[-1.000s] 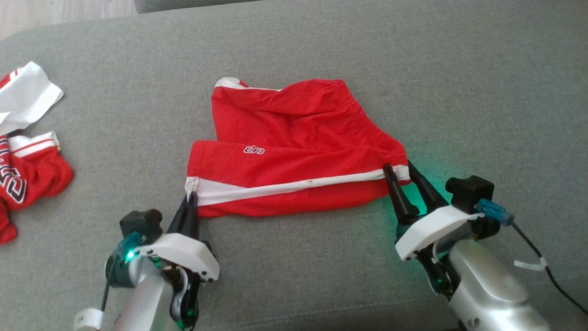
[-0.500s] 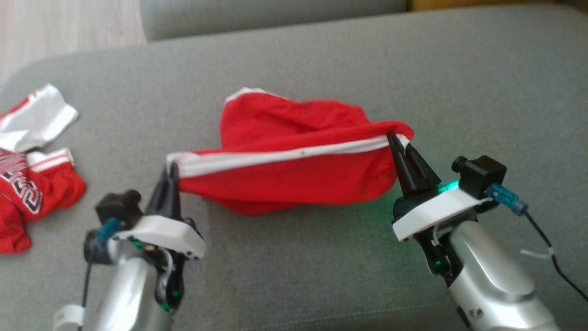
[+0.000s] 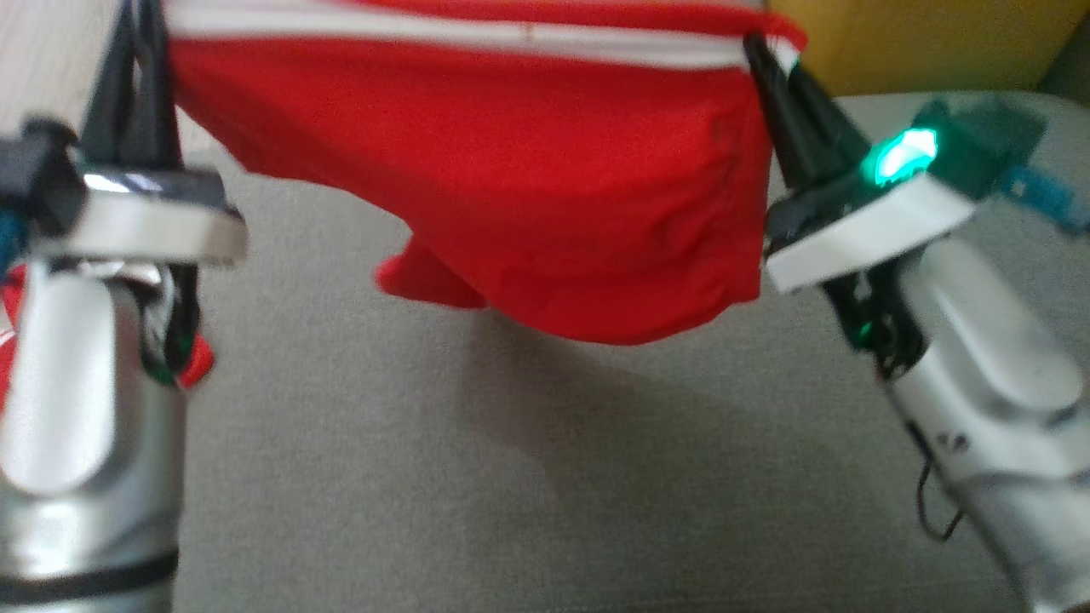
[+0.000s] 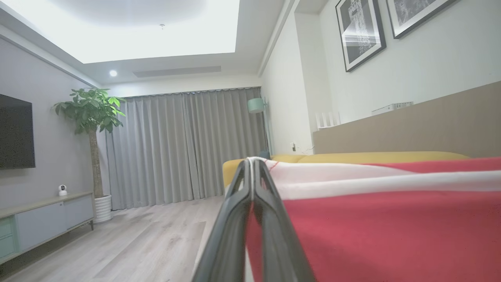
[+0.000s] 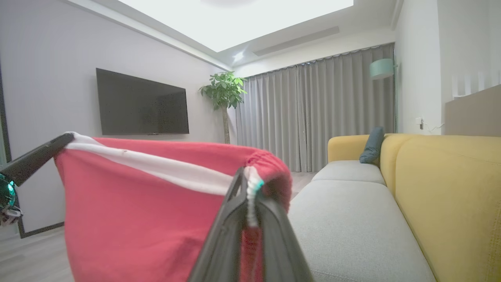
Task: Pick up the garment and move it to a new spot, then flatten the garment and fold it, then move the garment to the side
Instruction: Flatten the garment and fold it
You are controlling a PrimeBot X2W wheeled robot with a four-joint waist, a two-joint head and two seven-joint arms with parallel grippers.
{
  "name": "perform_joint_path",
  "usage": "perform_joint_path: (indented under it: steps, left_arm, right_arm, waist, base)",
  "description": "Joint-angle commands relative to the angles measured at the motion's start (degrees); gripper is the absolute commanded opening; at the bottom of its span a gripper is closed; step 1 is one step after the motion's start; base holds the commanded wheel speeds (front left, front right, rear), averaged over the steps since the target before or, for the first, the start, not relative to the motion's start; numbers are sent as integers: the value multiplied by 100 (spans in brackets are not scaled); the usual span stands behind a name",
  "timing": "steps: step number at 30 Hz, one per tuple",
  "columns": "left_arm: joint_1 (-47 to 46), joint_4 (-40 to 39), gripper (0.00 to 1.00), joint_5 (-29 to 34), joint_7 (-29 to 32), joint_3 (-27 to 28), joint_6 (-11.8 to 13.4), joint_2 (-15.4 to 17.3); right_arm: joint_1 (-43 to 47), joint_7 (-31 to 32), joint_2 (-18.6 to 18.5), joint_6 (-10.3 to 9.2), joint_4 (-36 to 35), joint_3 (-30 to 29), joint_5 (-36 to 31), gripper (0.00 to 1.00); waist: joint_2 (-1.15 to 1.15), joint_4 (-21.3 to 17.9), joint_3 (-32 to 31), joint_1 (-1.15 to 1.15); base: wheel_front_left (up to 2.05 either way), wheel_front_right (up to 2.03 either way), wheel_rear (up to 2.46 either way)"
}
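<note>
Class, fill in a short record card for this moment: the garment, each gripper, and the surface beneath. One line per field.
garment: red shorts with a white stripe along the top edge, hanging stretched between both grippers
left gripper: shut on the stripe at the leg-hem corner
right gripper: shut on the waistband corner
surface: grey sofa seat below, shadow under the shorts
image note: head view blurred

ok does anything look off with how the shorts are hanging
Nothing damaged. The red shorts hang stretched between the left tool and the right tool, both shut on the striped edge, but the bottom droops unevenly, lowest toward the right, bunched rather than flat.
</note>
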Motion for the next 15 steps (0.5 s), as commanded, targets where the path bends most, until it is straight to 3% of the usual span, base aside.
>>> perform_joint_path:
  steps: [1, 4, 9, 15]
  left_arm:
    - [-506, -101, 0, 61, 138, 154, -21, 267]
    - [-1028, 127, 0, 103, 450, 39, -57, 300]
    - [-2129, 780, 0, 165, 510, -43, 128, 120]
    - [-3413, 1573, 0, 223, 48, 46, 498, -49]
  right_arm:
    - [-297, 105, -99, 37, -136, 56, 82, 0]
    - [-767, 325, -166, 37, 61, 130, 168, 0]
    - [-1878, 484, -140, 37, 709, 282, 4, 0]
    - [-3202, -183, 81, 37, 2001, 143, -696, 0]
  waist:
    - [0, 77, 159, 0]
    - [0, 162, 565, 0]
    - [0, 273, 1476, 0]
    - [0, 367, 2017, 0]
  base:
    - [0, 0, 0]
    - [0, 0, 0]
    - [0, 0, 0]
    - [0, 0, 0]
